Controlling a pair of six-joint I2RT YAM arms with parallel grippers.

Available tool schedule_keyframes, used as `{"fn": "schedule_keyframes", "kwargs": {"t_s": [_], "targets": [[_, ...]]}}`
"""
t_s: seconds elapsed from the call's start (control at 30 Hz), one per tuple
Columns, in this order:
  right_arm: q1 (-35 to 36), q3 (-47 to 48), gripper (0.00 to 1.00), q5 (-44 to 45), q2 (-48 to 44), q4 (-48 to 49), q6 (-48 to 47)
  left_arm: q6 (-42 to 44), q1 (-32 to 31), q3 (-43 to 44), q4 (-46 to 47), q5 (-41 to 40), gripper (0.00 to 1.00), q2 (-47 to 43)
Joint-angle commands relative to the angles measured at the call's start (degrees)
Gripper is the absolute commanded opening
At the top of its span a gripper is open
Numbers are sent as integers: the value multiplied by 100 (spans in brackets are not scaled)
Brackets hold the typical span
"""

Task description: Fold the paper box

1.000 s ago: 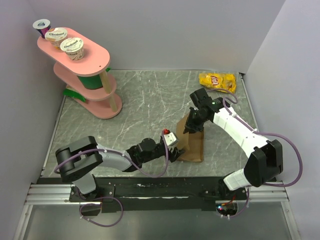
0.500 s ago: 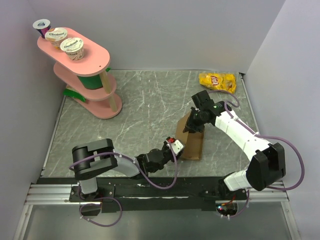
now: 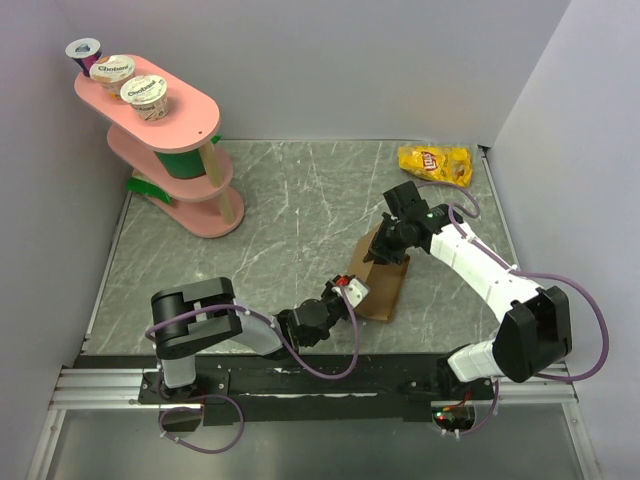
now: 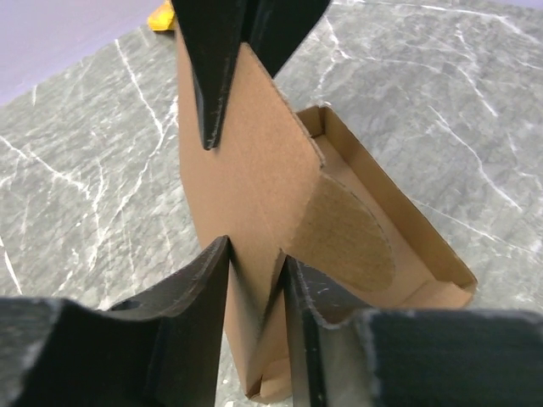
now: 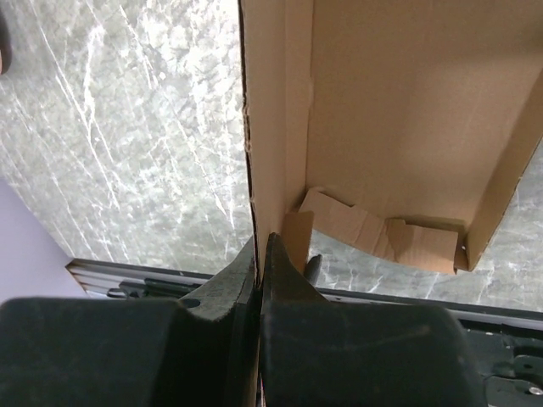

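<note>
My left pincer (image 4: 254,264) is still part open around the edge of, and my right pincer (image 5: 259,254) clamps, the raised panel of the paper box (image 3: 388,288), right of centre on the worktop (image 3: 280,220). I should turn that panel evenly along its crease, neither end leading.

right gripper (image 5: 260,244): bottom centre, pinched tight on a thin upright wall of the paper box (image 5: 399,110) | box interior: filled upper right, folded flaps (image 5: 373,233) lower centre | marbled table (image 5: 127,127): left side
</note>
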Motion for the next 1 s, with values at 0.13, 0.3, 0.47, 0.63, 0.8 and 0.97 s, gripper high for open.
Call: {"fn": "schedule_keyframes", "kwargs": {"t_s": [0.13, 0.3, 0.47, 0.63, 0.8, 0.97], "targets": [[107, -340, 0, -738, -75, -650, 129, 165, 114, -61, 1140, 328, 33, 192], [107, -559, 0, -405, -128, -501, 41, 87, 114, -158, 947, 602, 40, 228], [98, -682, 0, 87, -356, -360, -82, 16, 97, -246, 648, 699, 53, 87], [81, -981, 0, 273, -541, -141, 41, -115, 61, -377, 358, 787, 81, -167], [89, -1403, 0, 316, -883, 70, 366, -352, -9, -720, -230, 1006, 88, -835], [81, -1842, 0, 475, -1297, 457, 779, -669, -44, -1045, -1020, 1647, 95, -1739]]}}
